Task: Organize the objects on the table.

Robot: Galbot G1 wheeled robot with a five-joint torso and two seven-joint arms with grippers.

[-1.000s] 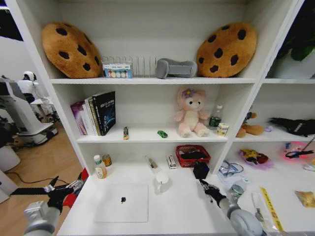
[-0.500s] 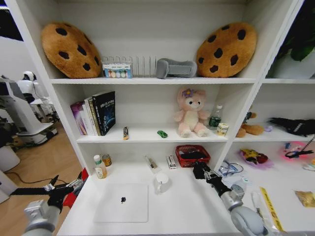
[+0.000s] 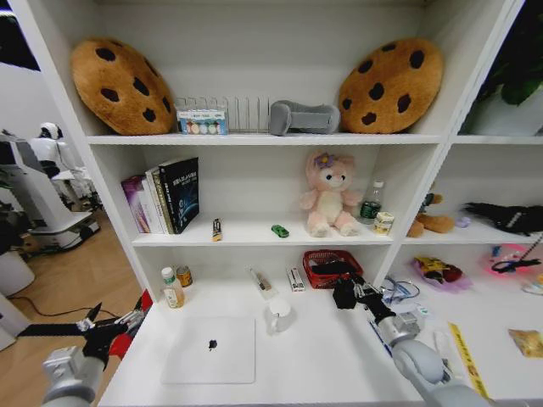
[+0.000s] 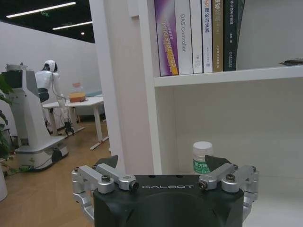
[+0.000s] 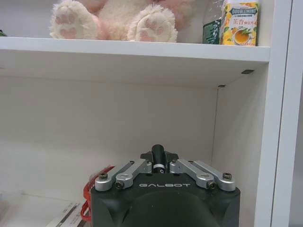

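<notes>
Silver laptop [image 3: 210, 349] lies closed and flat on the white desk [image 3: 305, 356], near its front edge, and serves as the marker for everything else. Off its right side, the right arm reaches forward and slightly up over the desk; the right gripper [image 3: 345, 293] sits well beyond the laptop's far right corner, just in front of the red basket [image 3: 331, 268], with its fingers drawn together around a small black object [image 5: 157, 156] whose shape is hard to make out. A white mug [image 3: 278, 315] stands just past the laptop's far right corner, between it and the gripper. Off the laptop's left side, beyond the desk edge, the left gripper [image 3: 92, 326] hangs with fingers spread wide and nothing between them; its arm is cut off at the frame's bottom.
</notes>
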